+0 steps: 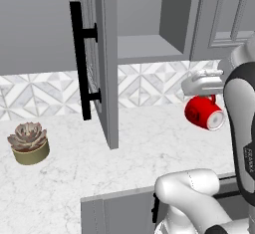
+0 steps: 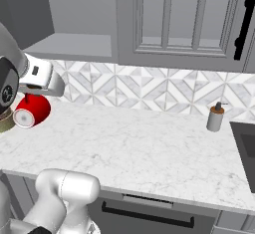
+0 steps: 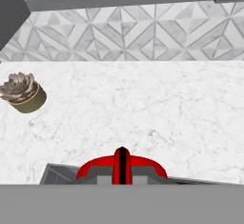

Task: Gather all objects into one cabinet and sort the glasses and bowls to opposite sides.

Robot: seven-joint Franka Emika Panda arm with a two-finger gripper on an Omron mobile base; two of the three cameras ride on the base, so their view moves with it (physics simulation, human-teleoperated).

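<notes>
My gripper (image 1: 202, 96) is shut on the handle of the red mug (image 1: 203, 113), which hangs tilted on its side in the air above the marble counter (image 1: 149, 143). From the other side, the mug (image 2: 31, 111) sits just under the gripper (image 2: 33, 95). In the hand view the red mug (image 3: 97, 163) curves around my fingertips. The cabinet (image 1: 149, 46) is up and left of the mug. Its door (image 1: 102, 54), with a long black bar handle (image 1: 79, 58), stands open, and the visible stretch of grey shelf (image 2: 74, 44) is bare.
A potted succulent (image 1: 29, 142) stands on the counter at the left, also in the hand view (image 3: 21, 92). A soap dispenser (image 2: 215, 117) stands by the tiled wall at the right, next to a dark sink edge (image 2: 246, 143). A closed wall cabinet (image 2: 189, 19) hangs above.
</notes>
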